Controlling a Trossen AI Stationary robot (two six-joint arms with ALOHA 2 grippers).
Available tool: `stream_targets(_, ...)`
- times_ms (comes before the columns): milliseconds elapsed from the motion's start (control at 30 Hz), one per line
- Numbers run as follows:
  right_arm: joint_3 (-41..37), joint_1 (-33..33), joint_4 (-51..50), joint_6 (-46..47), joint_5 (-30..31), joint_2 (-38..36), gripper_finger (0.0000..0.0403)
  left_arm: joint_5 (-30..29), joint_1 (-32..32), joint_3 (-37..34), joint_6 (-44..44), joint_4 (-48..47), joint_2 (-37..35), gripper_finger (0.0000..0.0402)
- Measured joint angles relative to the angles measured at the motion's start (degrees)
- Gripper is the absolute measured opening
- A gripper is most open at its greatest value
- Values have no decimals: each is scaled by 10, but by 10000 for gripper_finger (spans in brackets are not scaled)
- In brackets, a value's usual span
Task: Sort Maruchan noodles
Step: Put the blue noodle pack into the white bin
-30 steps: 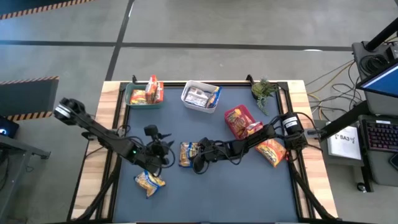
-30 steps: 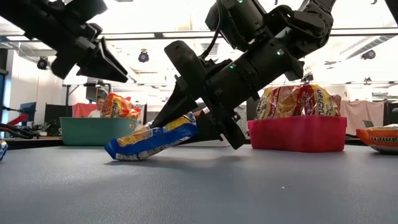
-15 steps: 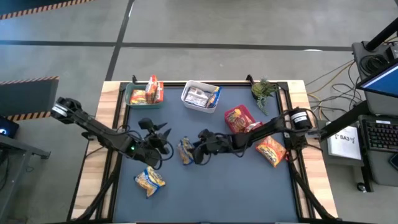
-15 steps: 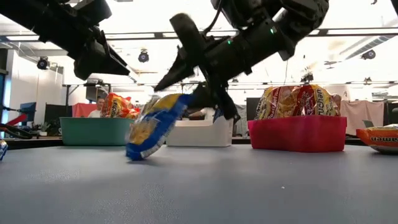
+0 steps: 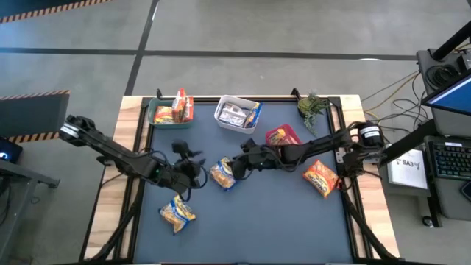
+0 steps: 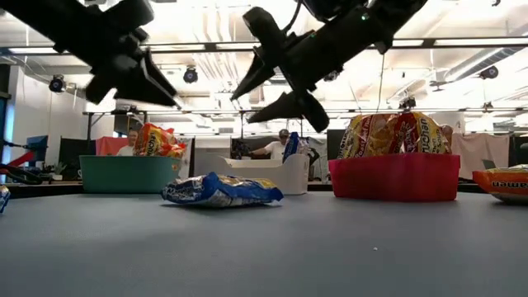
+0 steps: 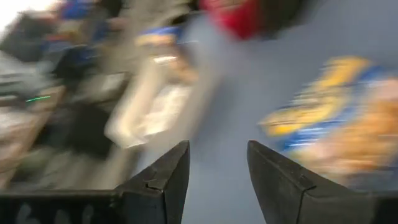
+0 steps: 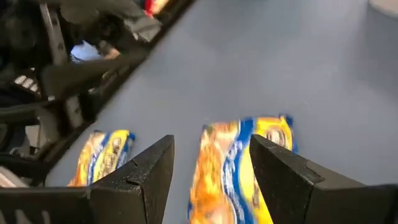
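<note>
The right gripper (image 6: 276, 87), jaws spread and empty, hangs above a flat blue-and-yellow crinkly plastic noodle packet (image 6: 221, 190) on the table (image 6: 346, 247); the left gripper (image 5: 193, 163) nearby is parted, empty too.

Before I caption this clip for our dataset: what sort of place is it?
Probably an open lab or office workroom: ceiling light strips over a big room, a person seated behind the table, and a keyboard beside it.

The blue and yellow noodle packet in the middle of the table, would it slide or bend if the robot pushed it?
The blue and yellow noodle packet lies flat, so it would probably slide rather than tip. Its shiny wrapper looks slippery and likely crinkles.
</note>
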Motion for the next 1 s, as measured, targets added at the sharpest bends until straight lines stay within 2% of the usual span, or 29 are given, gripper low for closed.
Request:
stream_targets(100,0,2,-28,25,2,-3,198,109,12,-26,57,102,15,145)
stream_targets(233,0,12,-25,44,4,-1,198,204,43,-85,137,286,44,139)
stream_targets(333,0,20,-27,49,2,8,198,270,75,-121,153,363,68,127)
stream_targets(433,2,27,-34,61,2,12,199,297,99,-135,150,361,85,110)
stream_targets(667,88,37,-189,50,0,38,198,354,127,-140,142,347,130,70)
stream_targets(833,117,36,-260,50,2,38,199,355,130,-138,136,352,156,47)
stream_targets(1000,118,36,-260,66,-23,39,199,355,130,-139,133,347,164,38)
